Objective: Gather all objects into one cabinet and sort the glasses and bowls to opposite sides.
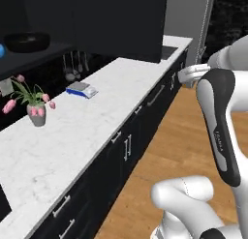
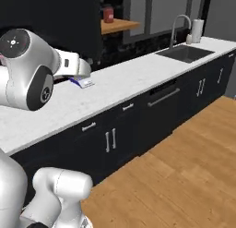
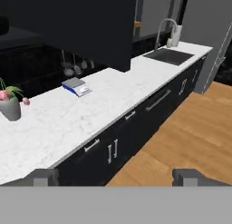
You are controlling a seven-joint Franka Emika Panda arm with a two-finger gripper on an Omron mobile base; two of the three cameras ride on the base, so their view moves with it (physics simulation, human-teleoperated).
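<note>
White marble desk (image 3: 68,114) is seen running along dark drawer units, with wood floor (image 3: 190,141) below the fingers (image 3: 115,177). The fingers are spread wide apart and nothing is held between them. Ahead of the fingers and to their left, a grey vase of pink tulips (image 1: 37,112) and a small blue-and-white scale (image 3: 75,86) are set on the desk. Farther left and higher, the black bowl (image 1: 26,41) is rested on the shelf of the open cabinet (image 1: 38,56), with the blue bowl (image 1: 1,50) beside it at the picture's edge.

Even, soft rendered light; dim cabinet recesses, slight blur.
</note>
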